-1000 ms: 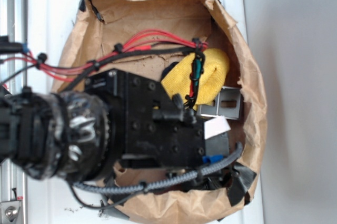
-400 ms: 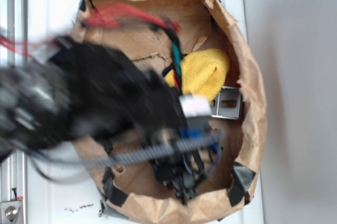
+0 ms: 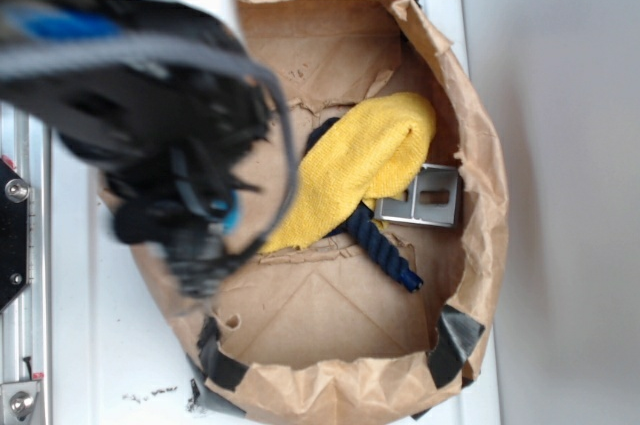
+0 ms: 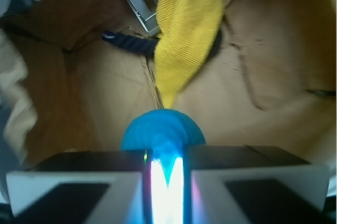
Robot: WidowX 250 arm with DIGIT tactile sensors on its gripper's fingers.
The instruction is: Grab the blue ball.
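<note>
In the wrist view the blue ball point(image 4: 163, 129) is a teal-blue ball squeezed between my two jaws, bulging out beyond them. My gripper point(image 4: 166, 176) is shut on it and holds it above the brown paper floor of the bag. In the exterior view the gripper point(image 3: 210, 227) is blurred at the bag's left side, raised toward the camera, with a blue patch of the ball point(image 3: 228, 211) showing between the fingers.
A yellow cloth point(image 3: 365, 160) lies in the middle of the brown paper bag point(image 3: 480, 175), also in the wrist view point(image 4: 187, 29). A dark navy twisted rope point(image 3: 385, 245) runs out from under it. A small metal bracket point(image 3: 425, 195) lies at the bag's right wall.
The arm has swung from the bag's lower middle up and to the left, rising toward the camera. The cloth, rope and bag floor it covered now show.
</note>
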